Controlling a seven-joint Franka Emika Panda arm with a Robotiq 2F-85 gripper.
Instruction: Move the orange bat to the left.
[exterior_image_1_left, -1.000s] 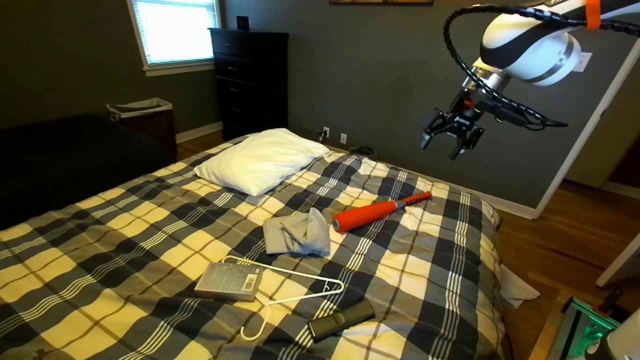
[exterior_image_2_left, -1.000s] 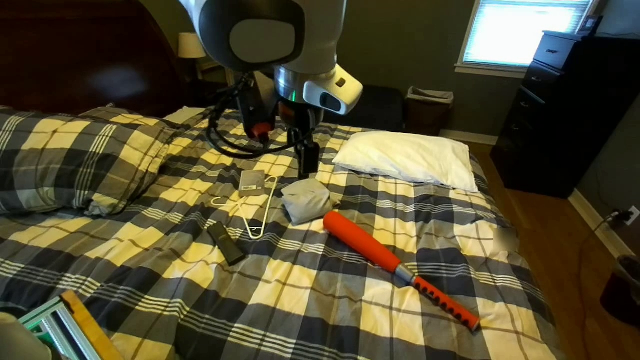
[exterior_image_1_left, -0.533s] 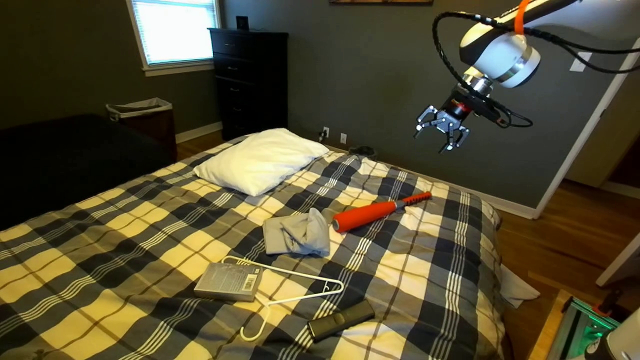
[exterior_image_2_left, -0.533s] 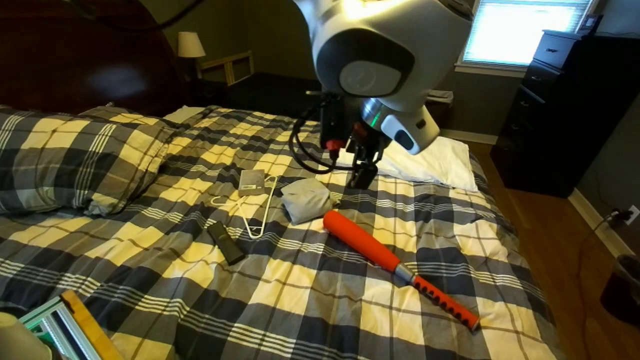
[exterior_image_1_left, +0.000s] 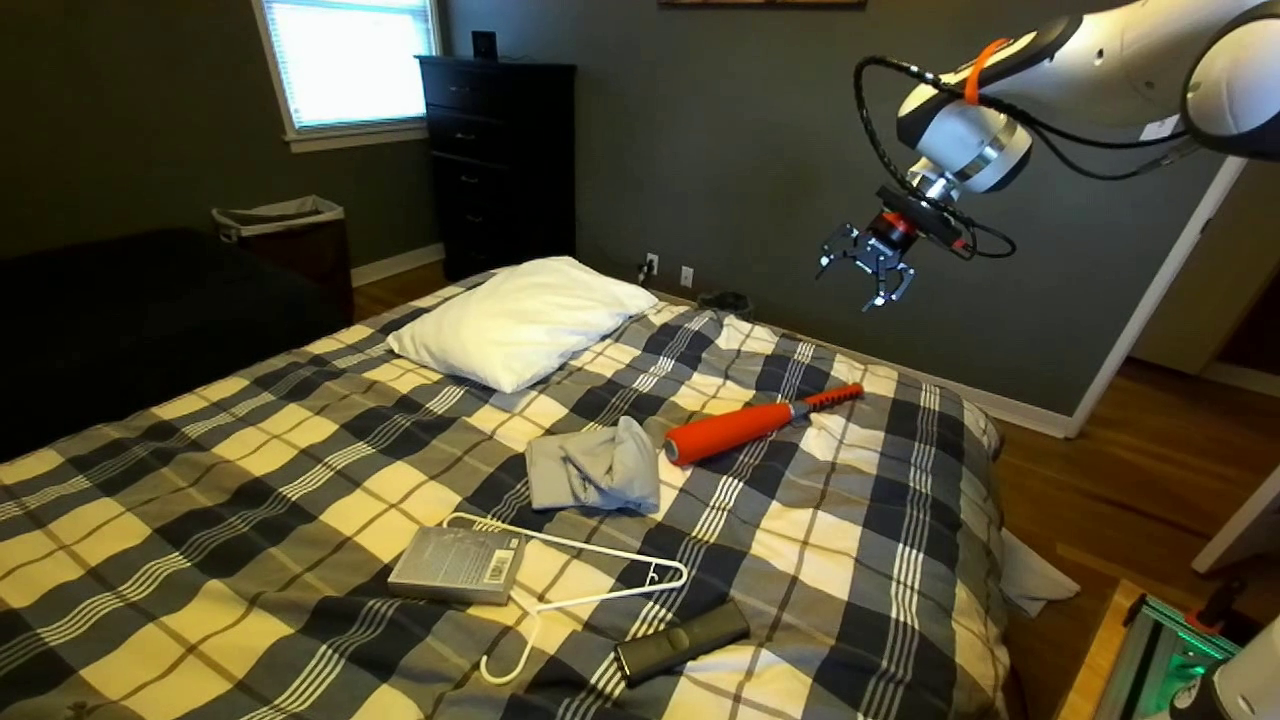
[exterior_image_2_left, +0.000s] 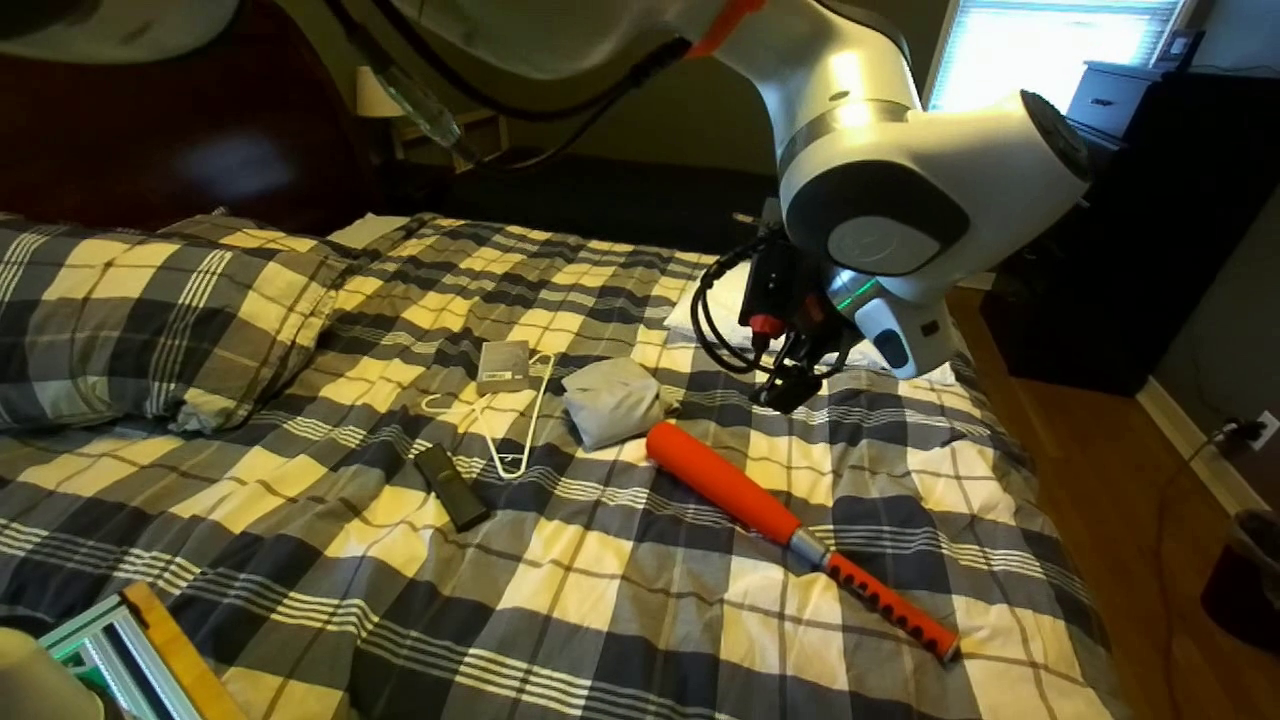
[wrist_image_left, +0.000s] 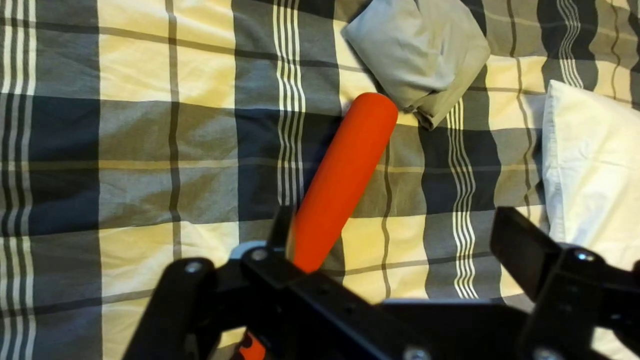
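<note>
You hold the gripper (wrist_image_left: 395, 227) spread wide and empty above the orange bat (exterior_image_2_left: 763, 510), which lies just beside the grey cloth (exterior_image_2_left: 612, 402); that spread presumably readies a straddling grasp.

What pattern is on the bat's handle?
The bat handle is orange-red with black marks along it, clearest in an exterior view.

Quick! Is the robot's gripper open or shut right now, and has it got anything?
Gripper: open, holding nothing; the orange bat lies on the plaid bedspread.
</note>
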